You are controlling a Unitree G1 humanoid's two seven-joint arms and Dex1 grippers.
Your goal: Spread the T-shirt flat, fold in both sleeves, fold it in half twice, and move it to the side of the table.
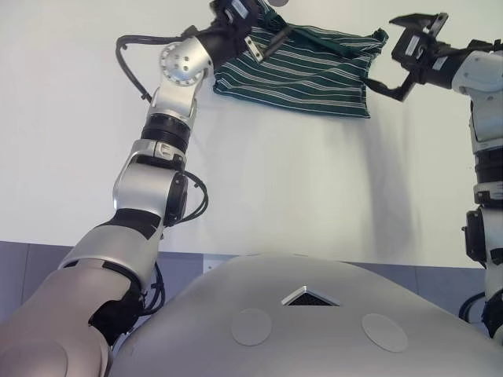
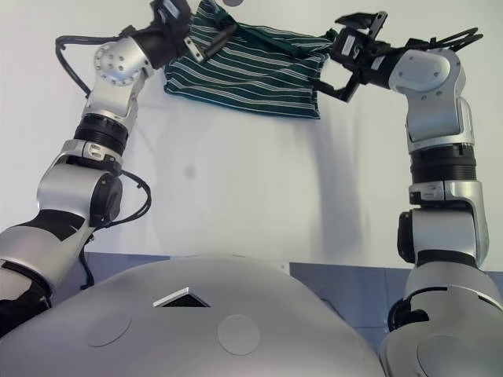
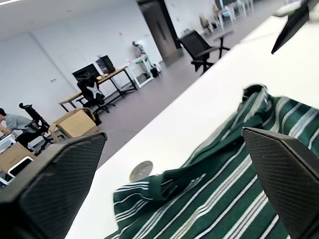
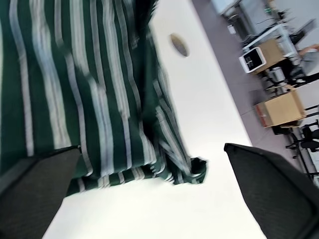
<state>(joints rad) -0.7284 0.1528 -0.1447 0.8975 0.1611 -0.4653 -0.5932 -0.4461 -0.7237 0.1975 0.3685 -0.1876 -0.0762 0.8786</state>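
Fingers apart, left tool (image 1: 269,41) and right tool (image 1: 383,52) flank the striped T-shirt (image 1: 299,75)

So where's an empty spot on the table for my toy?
The big bare stretch of table on the robot's side of the T-shirt is free. It's crowded at the far edge, where the left gripper and right gripper flank the shirt.
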